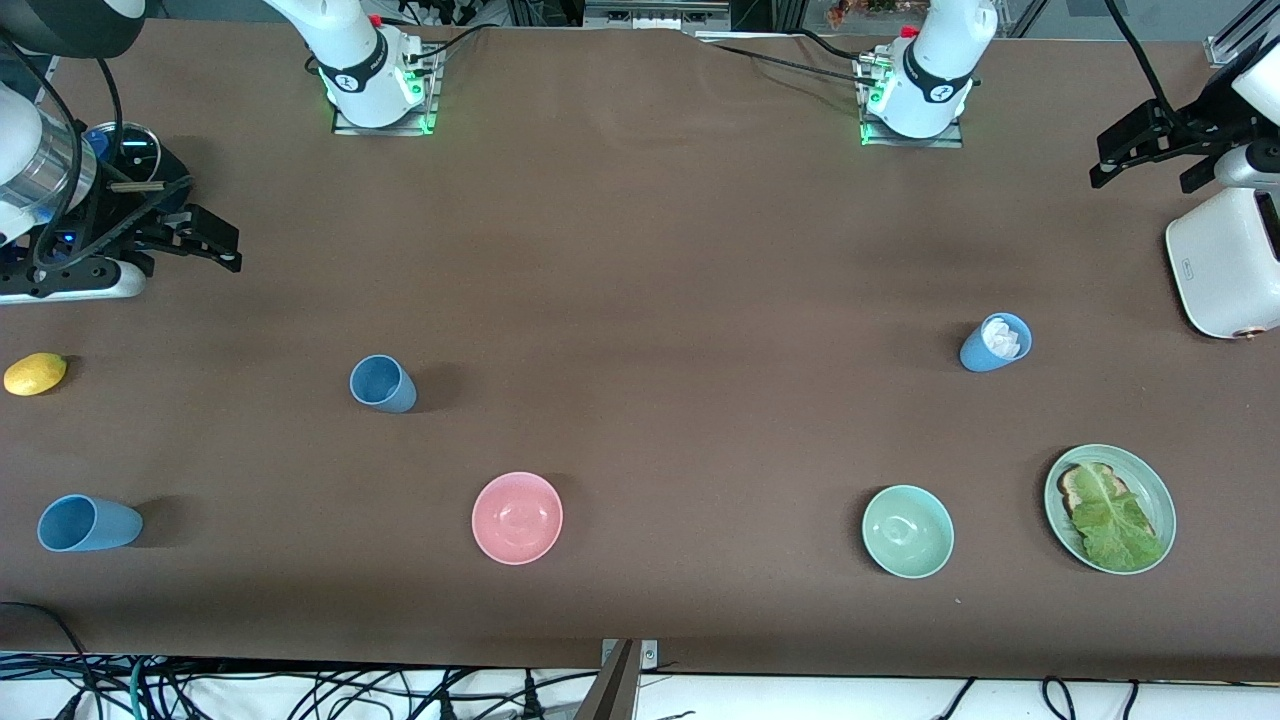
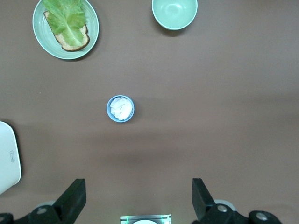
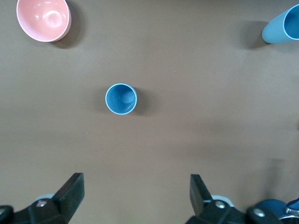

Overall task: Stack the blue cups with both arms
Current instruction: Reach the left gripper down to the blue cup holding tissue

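Nearest the front camera stand the pink bowl (image 1: 517, 517), the pale green bowl (image 1: 907, 531) and one blue cup (image 1: 88, 523) at the right arm's end of the brown desk (image 1: 640, 250). A second blue cup (image 1: 382, 383) stands upright farther from the camera. A third blue cup (image 1: 996, 343), holding something white, stands toward the left arm's end, farther from the camera than a green plate (image 1: 1110, 508) carrying bread and lettuce. A lemon (image 1: 35, 374) lies near the desk edge. Left hand (image 2: 138, 198): raised above the desk, fingers released, holding nothing. Right hand (image 3: 136, 196): raised likewise, fingers spread, empty.
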{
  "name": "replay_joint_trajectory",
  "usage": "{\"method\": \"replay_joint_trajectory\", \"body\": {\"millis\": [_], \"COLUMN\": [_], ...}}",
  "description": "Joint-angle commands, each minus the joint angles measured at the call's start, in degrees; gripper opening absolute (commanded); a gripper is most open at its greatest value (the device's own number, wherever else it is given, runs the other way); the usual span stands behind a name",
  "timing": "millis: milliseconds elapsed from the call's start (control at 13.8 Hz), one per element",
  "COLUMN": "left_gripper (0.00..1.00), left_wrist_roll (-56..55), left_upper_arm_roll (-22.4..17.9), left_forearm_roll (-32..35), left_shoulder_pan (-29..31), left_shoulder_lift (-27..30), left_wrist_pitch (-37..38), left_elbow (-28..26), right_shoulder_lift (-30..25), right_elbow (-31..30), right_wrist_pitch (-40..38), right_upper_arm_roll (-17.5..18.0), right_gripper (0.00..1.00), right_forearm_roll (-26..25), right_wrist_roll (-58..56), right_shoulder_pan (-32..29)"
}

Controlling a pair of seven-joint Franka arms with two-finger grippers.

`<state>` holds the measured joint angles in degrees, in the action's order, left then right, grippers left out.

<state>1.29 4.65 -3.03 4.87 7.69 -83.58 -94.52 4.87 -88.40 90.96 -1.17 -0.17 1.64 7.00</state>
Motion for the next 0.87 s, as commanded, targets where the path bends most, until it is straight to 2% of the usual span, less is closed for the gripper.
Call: {"method": "replay_joint_trajectory", "body": {"millis": [0,218,800], "left_gripper": [1.00,1.00,1.00], "left_wrist_roll": [0.3,0.1,0.7], "left_upper_arm_roll": [-0.1,0.0,-0.1], "left_forearm_roll": [-1.2,-1.0,-0.2], "left_shoulder_pan": [0.5,0.5,0.9], "left_shoulder_lift": [-0.7,-1.5,-5.1], "left_wrist_pitch": [0.5,0.6,1.8], "left_elbow": [2.0,4.4,4.2], "right_shoulder_lift": [0.0,0.1,0.1], "right_elbow": [0.4,0.0,-0.5], "right_wrist_pitch": [-0.7,-0.7,-0.4], "right_upper_arm_roll": [0.0,0.0,0.0], "right_gripper": [1.00,1.00,1.00], "right_forearm_roll": [0.6,0.7,0.7], "right_wrist_roll": [-0.5,-0.5,-0.5], "right_shoulder_pan": [-0.1,-0.1,-0.1]}}
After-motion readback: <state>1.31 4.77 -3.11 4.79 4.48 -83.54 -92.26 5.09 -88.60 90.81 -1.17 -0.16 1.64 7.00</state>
